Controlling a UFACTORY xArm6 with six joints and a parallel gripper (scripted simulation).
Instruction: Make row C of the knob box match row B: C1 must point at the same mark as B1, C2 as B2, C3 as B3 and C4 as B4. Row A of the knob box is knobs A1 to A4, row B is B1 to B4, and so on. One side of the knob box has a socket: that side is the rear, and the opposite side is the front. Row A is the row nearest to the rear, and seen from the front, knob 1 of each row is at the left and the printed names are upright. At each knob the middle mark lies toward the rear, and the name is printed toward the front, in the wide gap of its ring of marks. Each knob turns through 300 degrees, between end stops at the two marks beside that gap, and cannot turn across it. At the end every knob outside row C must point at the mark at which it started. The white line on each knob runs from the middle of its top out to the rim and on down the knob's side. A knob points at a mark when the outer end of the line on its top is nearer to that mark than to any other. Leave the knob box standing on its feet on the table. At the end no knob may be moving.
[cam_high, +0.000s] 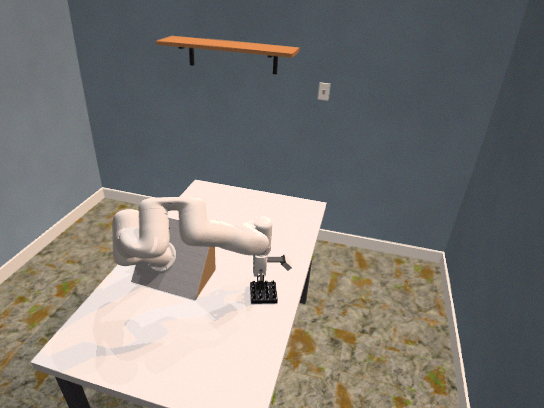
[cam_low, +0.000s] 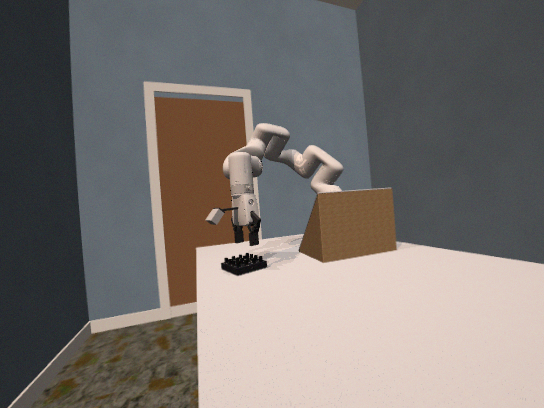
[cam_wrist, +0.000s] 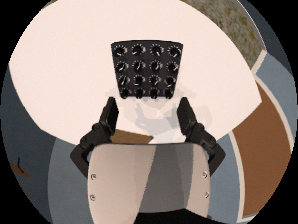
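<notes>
The knob box (cam_high: 264, 292) is a small black box with rows of black knobs, standing on the white table near its right edge. It also shows in the exterior view (cam_low: 244, 263) and in the wrist view (cam_wrist: 147, 70). My gripper (cam_high: 259, 276) hangs open and empty just above the box's near edge. In the exterior view the gripper (cam_low: 247, 235) stands a little above the box, fingers pointing down. In the wrist view the two black fingers are spread wide just below the box's nearest row. The knob lines are too small to read.
A brown wedge-shaped stand (cam_high: 175, 265) carries the arm's base at the table's left side, also seen in the exterior view (cam_low: 350, 223). The table's right edge (cam_high: 305, 280) runs close beside the box. A small camera bracket (cam_high: 281, 261) sticks out from the wrist.
</notes>
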